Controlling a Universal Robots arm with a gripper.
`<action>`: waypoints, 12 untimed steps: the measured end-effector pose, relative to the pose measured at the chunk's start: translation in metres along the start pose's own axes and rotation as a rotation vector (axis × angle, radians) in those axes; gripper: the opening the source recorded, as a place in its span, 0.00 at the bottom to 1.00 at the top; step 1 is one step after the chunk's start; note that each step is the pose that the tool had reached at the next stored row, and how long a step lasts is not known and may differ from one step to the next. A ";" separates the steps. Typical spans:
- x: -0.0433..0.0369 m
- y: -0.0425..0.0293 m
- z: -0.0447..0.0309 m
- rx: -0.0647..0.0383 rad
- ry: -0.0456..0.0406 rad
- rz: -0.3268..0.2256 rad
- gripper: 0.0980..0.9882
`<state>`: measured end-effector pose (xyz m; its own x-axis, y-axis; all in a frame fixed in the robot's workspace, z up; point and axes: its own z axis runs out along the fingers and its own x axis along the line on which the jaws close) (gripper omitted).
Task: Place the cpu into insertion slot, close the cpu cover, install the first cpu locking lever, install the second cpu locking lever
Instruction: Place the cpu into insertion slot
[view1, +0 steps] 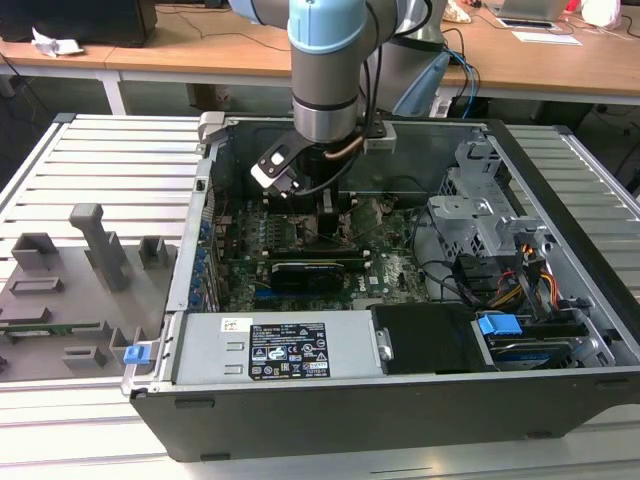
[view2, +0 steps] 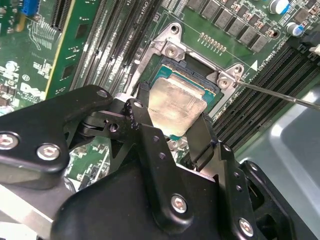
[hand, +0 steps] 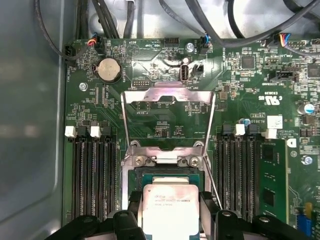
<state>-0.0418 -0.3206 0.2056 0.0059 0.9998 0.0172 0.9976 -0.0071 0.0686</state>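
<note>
Directly over insertion slot (view2: 186, 70): cpu (view2: 177, 102) held in gripper (view2: 174, 112); cpu cover (hand: 170, 96) raised.

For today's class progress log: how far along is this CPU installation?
Done: nothing is seated yet. In hand: in the second wrist view the tool grips the cpu by two edges, over the insertion slot but not yet in it. Left: in the first wrist view the cpu cover stands swung open, and a thin lever rod angles free beside the socket.

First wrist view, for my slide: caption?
Black hand holds the square silver-tan cpu at the dark-rimmed socket, silvery cover frame open.
</note>
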 end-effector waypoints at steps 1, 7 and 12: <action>0.0002 -0.0001 0.0010 0.000 0.0001 0.000 0.50; 0.0005 -0.0004 0.0029 0.000 0.0000 0.000 0.50; 0.0005 -0.0006 0.0042 0.000 0.0000 0.000 0.50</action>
<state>-0.0421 -0.3200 0.2014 0.0060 0.9998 0.0172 0.9976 -0.0071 0.0685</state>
